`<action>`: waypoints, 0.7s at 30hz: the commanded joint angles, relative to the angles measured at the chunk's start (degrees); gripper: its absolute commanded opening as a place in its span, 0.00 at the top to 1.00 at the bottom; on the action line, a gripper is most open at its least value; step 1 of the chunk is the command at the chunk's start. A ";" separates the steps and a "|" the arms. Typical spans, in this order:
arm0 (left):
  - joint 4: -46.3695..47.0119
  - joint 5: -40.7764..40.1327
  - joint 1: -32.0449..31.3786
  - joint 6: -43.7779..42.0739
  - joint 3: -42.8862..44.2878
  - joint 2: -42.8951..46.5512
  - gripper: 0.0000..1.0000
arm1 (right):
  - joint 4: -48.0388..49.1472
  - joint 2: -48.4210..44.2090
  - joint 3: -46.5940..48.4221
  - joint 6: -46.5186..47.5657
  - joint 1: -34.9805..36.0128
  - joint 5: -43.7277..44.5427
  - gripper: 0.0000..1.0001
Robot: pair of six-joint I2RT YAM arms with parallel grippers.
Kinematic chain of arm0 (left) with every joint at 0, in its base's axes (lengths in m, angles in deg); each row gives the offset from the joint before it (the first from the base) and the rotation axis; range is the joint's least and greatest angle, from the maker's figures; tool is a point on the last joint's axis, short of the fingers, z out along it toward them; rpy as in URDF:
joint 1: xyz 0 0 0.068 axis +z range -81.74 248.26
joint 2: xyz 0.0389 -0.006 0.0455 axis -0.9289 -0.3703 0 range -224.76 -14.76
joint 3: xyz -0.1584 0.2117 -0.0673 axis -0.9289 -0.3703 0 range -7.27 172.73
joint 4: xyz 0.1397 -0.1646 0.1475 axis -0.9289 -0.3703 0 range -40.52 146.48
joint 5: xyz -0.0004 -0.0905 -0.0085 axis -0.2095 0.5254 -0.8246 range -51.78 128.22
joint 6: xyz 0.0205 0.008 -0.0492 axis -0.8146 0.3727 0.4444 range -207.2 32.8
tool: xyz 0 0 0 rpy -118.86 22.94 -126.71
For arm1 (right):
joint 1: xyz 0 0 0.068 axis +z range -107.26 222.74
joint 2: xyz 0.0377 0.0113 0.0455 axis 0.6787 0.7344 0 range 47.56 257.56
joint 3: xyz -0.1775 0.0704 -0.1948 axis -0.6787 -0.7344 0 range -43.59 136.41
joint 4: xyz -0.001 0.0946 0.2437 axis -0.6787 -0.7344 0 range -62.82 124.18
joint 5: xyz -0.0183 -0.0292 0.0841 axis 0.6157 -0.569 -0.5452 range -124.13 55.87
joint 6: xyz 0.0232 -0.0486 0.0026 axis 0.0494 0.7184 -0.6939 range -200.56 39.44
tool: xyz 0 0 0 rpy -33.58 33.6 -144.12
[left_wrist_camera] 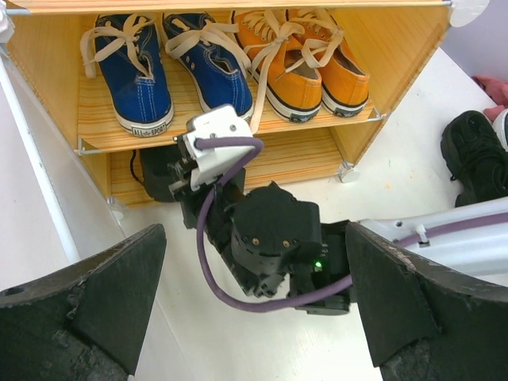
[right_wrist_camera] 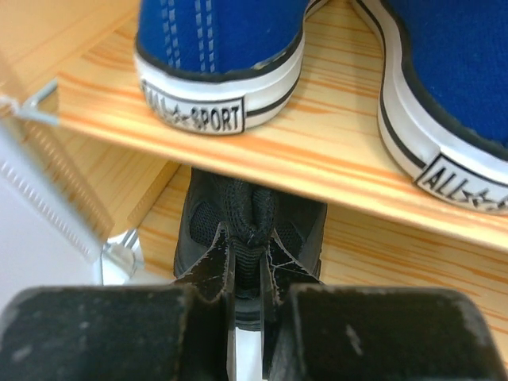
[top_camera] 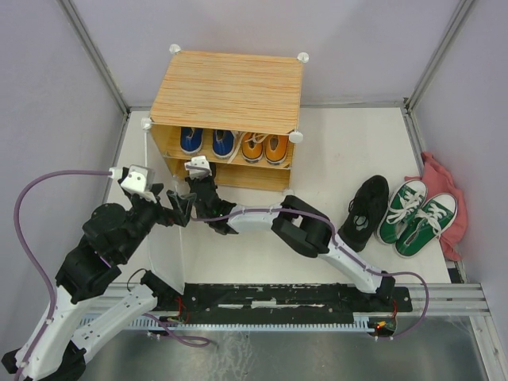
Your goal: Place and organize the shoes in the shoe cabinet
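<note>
Step in hand: loading the black boots onto the lower shelf. Your right gripper [right_wrist_camera: 246,274] is clenched on the heel of one black boot [right_wrist_camera: 254,210]. The boot sits partly inside the shoe cabinet [top_camera: 226,91], lower left, under the blue sneakers [top_camera: 202,141]; the orange sneakers [top_camera: 266,147] are beside those. Your left gripper [top_camera: 176,208] is spread and grasps nothing, near the door [top_camera: 163,238]. Next, probably: push the boot in, release, back out low, then fetch the second boot [top_camera: 367,208] and the green sneakers [top_camera: 417,213] off the desk [top_camera: 341,151].

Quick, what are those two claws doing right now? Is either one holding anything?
Left gripper: open, holding nothing.
Right gripper: closed on the black boot.
</note>
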 commanded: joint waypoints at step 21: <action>-0.88 1.06 0.12 2.31 -2.43 0.68 0.00 | -1.20 11.72 19.12 -13.72 -2.07 -2.78 0.65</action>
